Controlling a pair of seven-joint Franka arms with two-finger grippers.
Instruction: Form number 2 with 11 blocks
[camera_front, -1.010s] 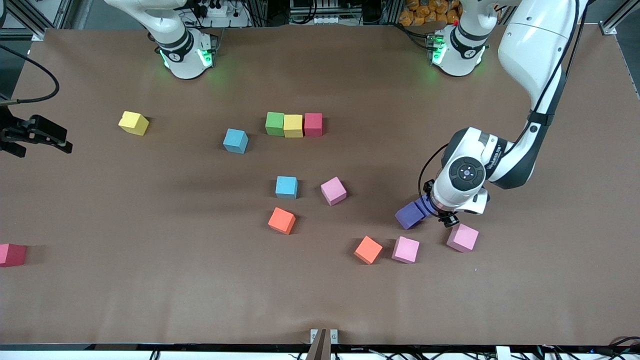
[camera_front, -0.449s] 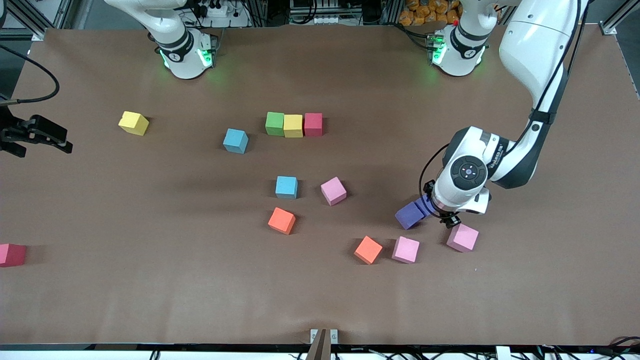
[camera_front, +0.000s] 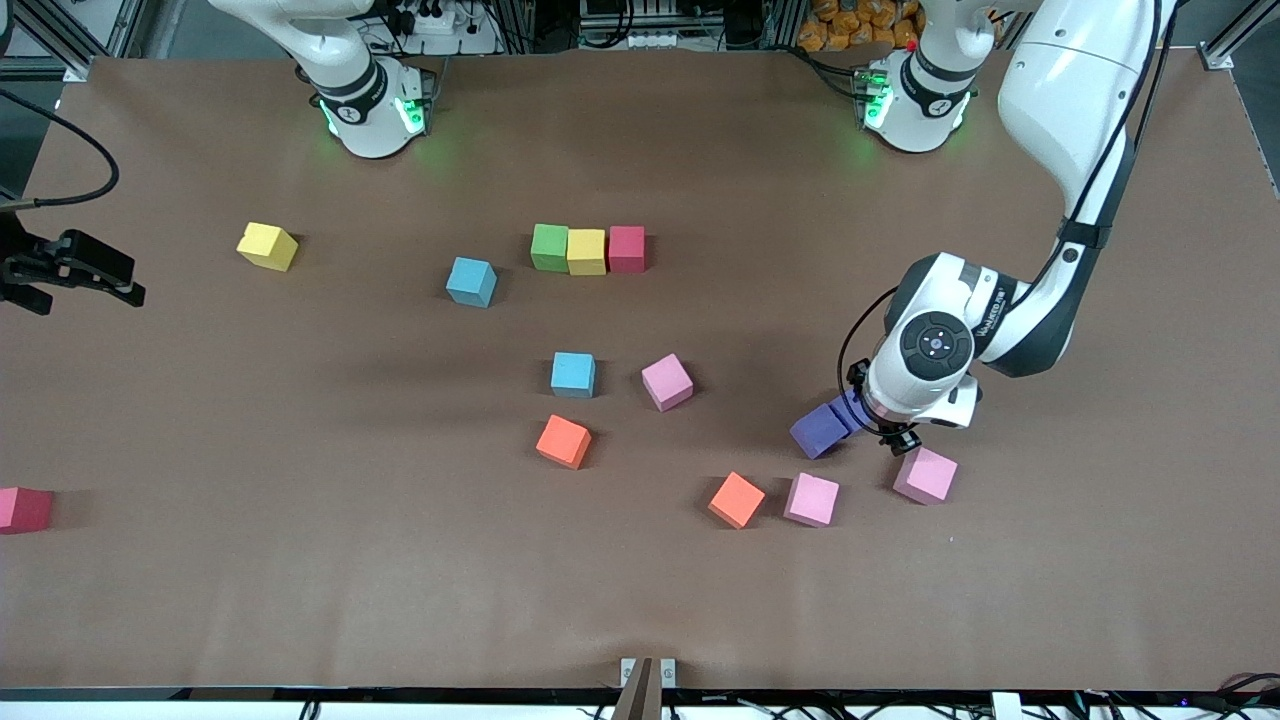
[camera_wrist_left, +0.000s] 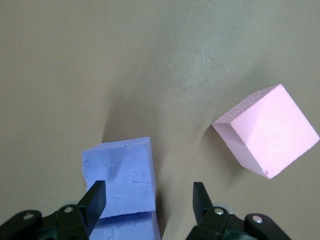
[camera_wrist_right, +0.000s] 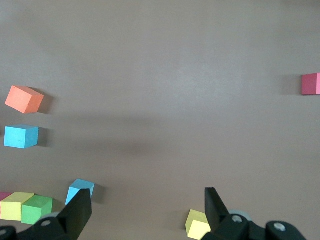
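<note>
- Left gripper (camera_wrist_left: 148, 197) hangs released over the purple blocks (camera_front: 828, 425), one finger on top: misaligned, so no grasp
- Right gripper (camera_wrist_right: 147, 207) waits, spread wide, clear of the green-yellow-red row (camera_front: 587, 249)

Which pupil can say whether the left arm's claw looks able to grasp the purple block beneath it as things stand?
Probably not. The left claw is open right over the purple block, though off-centre, with one finger above it. The pink block stands apart.
</note>
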